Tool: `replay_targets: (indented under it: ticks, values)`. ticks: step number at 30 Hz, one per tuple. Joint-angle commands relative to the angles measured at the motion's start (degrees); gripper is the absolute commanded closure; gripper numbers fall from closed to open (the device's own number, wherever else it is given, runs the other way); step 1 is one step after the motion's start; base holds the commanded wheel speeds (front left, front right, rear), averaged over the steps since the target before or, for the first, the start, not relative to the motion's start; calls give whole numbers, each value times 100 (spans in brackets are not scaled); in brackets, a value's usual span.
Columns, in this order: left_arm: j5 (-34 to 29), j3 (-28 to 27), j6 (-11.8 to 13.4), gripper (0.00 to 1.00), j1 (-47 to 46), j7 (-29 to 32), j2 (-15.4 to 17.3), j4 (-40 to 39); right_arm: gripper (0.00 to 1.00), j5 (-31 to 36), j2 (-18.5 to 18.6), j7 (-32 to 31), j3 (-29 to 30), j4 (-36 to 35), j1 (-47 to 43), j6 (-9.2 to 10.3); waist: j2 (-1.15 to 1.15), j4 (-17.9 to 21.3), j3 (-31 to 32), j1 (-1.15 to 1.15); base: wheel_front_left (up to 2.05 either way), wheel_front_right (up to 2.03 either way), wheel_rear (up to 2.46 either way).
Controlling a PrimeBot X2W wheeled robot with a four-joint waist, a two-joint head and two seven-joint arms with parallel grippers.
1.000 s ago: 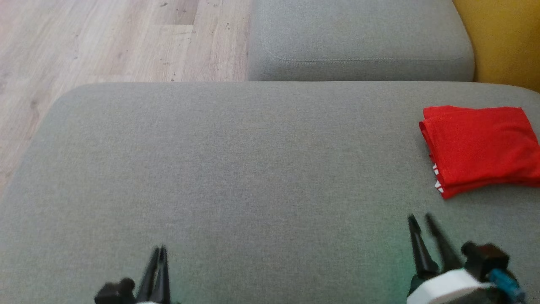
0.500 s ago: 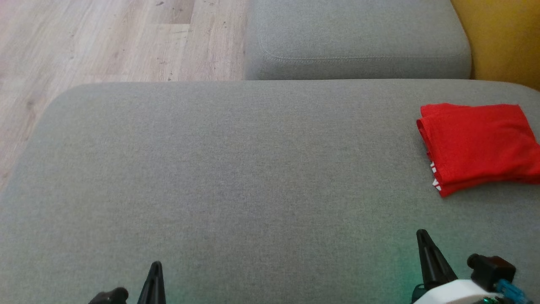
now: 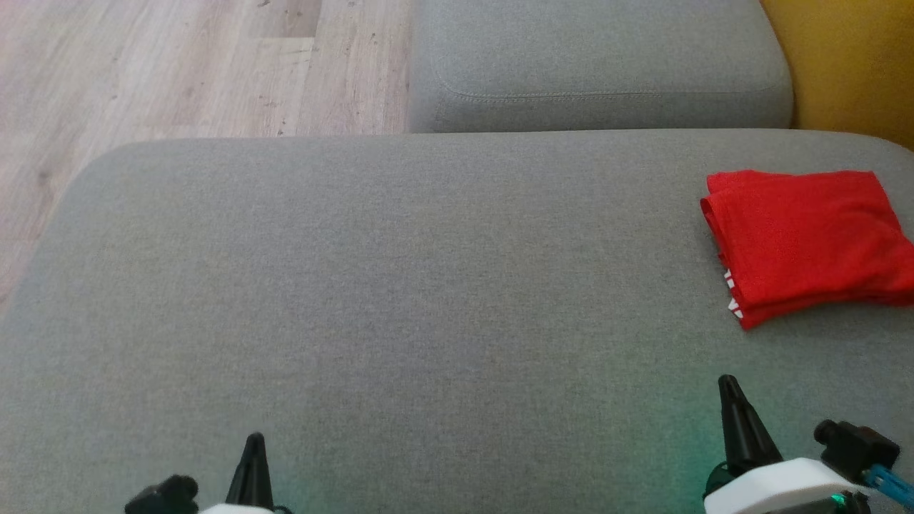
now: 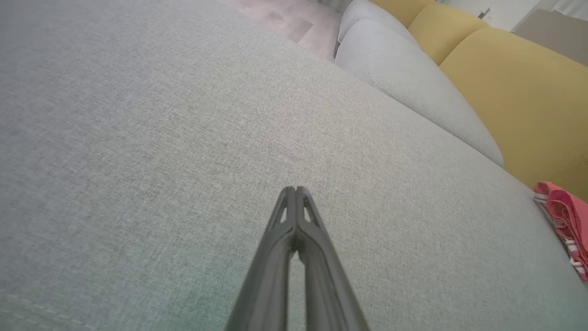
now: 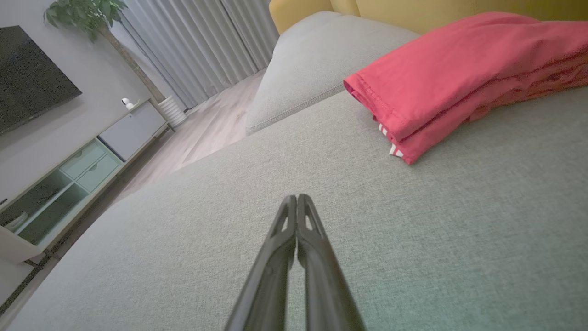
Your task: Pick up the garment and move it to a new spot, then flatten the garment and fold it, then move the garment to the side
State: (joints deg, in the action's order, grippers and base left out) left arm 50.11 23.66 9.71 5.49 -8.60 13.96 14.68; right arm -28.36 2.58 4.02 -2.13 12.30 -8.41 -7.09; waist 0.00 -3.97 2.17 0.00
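The garment (image 3: 807, 239) is red with small white marks at one edge. It lies folded in a neat stack at the right side of the grey sofa cushion (image 3: 400, 300). The right wrist view has the garment (image 5: 459, 73) up and to the right, and the left wrist view catches the garment (image 4: 565, 220) at its right edge. My right gripper (image 3: 728, 389) is shut and empty, hovering nearer than the garment and apart from it. My left gripper (image 3: 253, 446) is shut and empty at the lower left, over bare cushion. Both wrist views show the left gripper (image 4: 295, 189) and right gripper (image 5: 296, 198) with fingers pressed together.
A second grey cushion (image 3: 600, 64) lies beyond the main one, with a yellow backrest (image 3: 850, 64) at the far right. Wooden floor (image 3: 178, 64) lies past the cushion's far left edge. A TV cabinet (image 5: 82, 170) and curtains (image 5: 202, 41) stand across the room.
The right gripper's fingers have closed together, and both grippers have drawn back toward the bottom of the head view. The head camera shifted slightly. The garment stays in place.
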Motion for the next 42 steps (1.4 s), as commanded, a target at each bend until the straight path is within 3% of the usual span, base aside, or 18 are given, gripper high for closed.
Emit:
replay_targets:
  ticks: [1, 42]
  values:
    - [88, -195, -55, 100, -319, 9, 8, -131, 100, -144, 90, -28, 12, -145, 285, -9, 0, 3, -2, 0, 0, 0, 0]
    - [1821, -1335, -746, 100, -666, 606, -432, -111, 100, -2828, 148, -359, 250, -21, 762, -22, 0, 166, -99, 0, 0, 0, 0]
